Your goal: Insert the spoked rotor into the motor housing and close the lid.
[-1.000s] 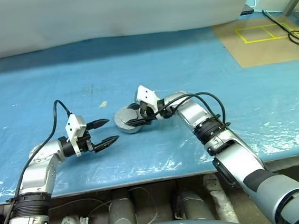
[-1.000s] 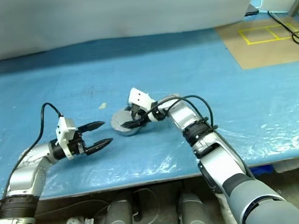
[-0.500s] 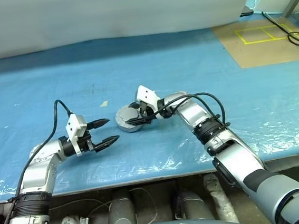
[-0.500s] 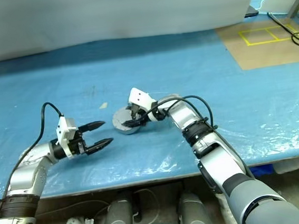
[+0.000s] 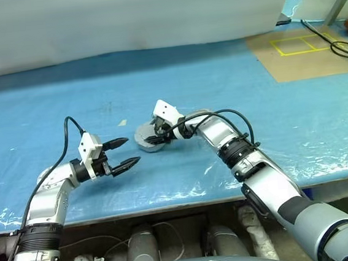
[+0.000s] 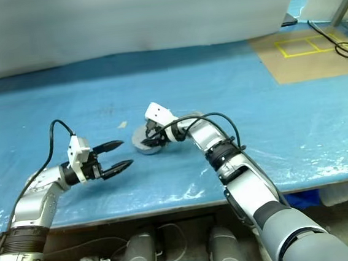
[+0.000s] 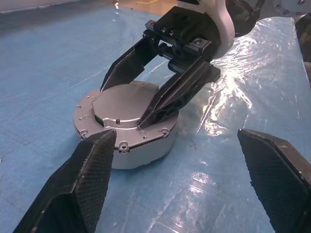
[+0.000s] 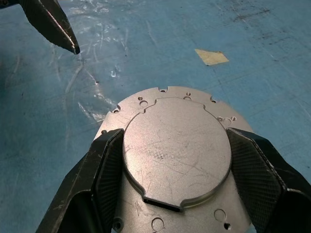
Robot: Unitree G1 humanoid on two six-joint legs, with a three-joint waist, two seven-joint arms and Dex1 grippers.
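Observation:
The lid [image 8: 175,145], a silvery disc with a raised round plate, lies on top of the motor housing [image 7: 146,151] in the middle of the blue table. My right gripper [image 5: 156,133] reaches in from the right and tilts down. It is shut on the lid, with one finger against each side of the raised plate [image 7: 119,104]. My left gripper [image 5: 130,151] hovers open a short way to the left of the housing, pointing at it with nothing between its fingers. The spoked rotor is hidden.
A small tan scrap of tape [image 5: 122,122] lies just behind the housing. A brown board with yellow squares [image 5: 296,51] sits at the back right, with cables beside it. The table's front edge [image 5: 168,202] runs close under both arms.
The right gripper has tipped further downward over the lid. The whole view has shifted a little. The left arm has kept still.

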